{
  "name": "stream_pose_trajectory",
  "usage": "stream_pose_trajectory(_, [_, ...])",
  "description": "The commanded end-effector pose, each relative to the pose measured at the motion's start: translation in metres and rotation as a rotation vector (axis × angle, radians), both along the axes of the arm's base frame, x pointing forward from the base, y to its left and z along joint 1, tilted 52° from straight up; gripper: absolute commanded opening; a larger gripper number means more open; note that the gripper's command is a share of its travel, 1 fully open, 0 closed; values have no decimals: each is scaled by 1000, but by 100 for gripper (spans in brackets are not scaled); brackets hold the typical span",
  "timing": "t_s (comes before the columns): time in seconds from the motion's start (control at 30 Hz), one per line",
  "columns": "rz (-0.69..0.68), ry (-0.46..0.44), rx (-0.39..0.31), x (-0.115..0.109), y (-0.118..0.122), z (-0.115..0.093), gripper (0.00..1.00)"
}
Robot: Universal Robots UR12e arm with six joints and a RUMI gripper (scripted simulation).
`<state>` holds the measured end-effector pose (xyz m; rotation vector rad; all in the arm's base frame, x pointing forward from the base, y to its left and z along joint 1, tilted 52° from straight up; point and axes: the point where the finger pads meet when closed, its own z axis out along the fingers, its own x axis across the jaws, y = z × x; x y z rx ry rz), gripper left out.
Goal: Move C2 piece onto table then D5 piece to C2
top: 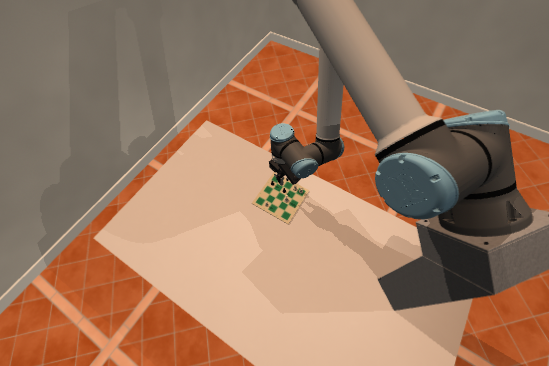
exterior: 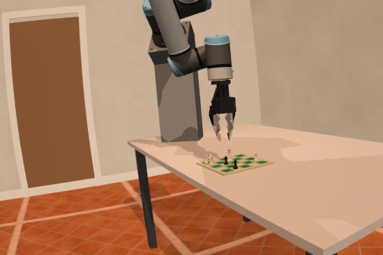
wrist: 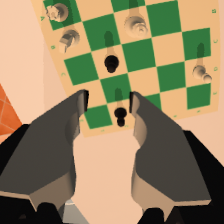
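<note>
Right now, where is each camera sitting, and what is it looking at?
Top: high up behind the grey arm base, looking down along the arm at the pale table and the green-and-cream chessboard.
Exterior: low in the room by the table's side, facing the brown door; shows the arm's wrist and the dark two-jaw pincer hanging over the board.
Wrist: on the pincer, looking straight down; two grey fingers frame a small black piece.
All three views show the chessboard.
</note>
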<state>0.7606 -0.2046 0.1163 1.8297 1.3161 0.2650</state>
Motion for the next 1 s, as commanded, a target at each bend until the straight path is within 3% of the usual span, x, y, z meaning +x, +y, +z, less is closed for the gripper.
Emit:
stream_pose_trajectory(0.0, [0,-1,0,0,0,0,20])
stream_pose_trajectory(0.97, [1,-1,0,19,-15,-18,20])
